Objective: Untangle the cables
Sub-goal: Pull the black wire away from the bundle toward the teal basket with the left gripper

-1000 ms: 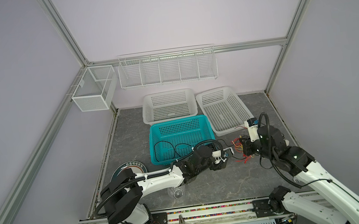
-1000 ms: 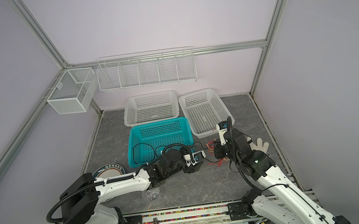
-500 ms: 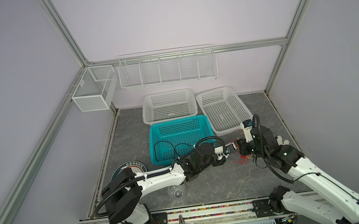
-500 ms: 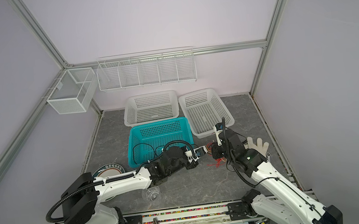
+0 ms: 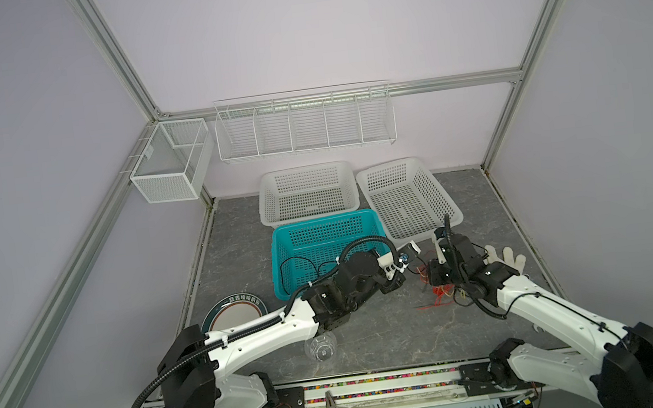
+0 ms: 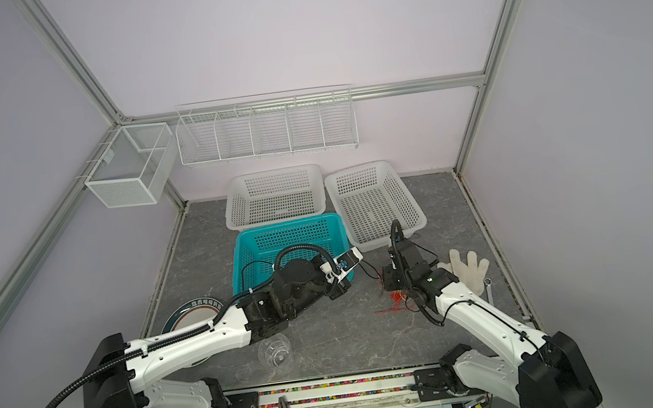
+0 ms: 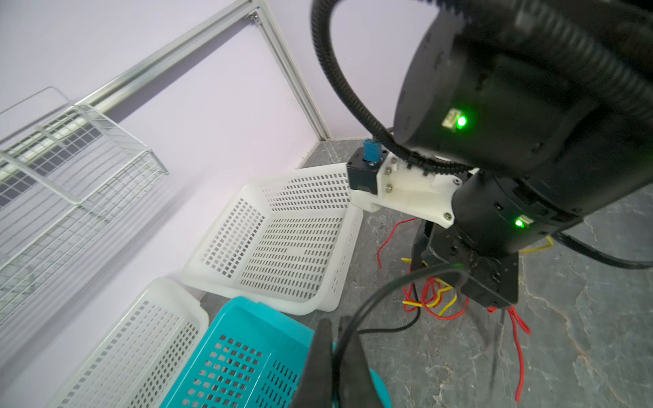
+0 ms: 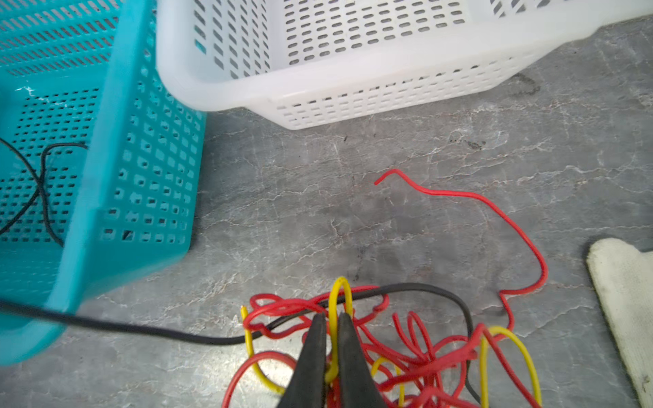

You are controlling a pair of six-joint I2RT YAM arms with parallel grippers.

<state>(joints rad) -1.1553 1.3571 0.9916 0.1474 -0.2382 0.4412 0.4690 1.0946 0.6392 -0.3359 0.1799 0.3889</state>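
Since a second before, the left hand (image 5: 395, 283) had snapped shut on a thin black cable (image 7: 381, 291), and the right arm had swung aside, uncovering more of a white knitted glove (image 5: 503, 260).

In both top views, a teal perforated plastic basket (image 5: 321, 230) stood on the grey marbled desk (image 5: 393, 331). The left hand lay just beside the basket's near right corner. The right hand (image 5: 434, 288) hung a little further to the right of that corner, over a tangle of thin red and yellow cables (image 5: 441, 300) on the desk. Loops of black cable lay inside the basket.

In the left wrist view, the left hand's fingers (image 7: 318, 356) were clenched with the thin black cable pinched between them. From there it arched away from the basket towards the right hand and the tangle.

In the right wrist view, the right hand gripped a loop of yellow cable (image 8: 340, 279) at the top of the tangle, its jaws nearly closed around it. Black cable ran out of the tangle past the teal basket's corner. One red end strayed over bare desk towards a white perforated plastic basket (image 8: 353, 92) just beside the teal one.
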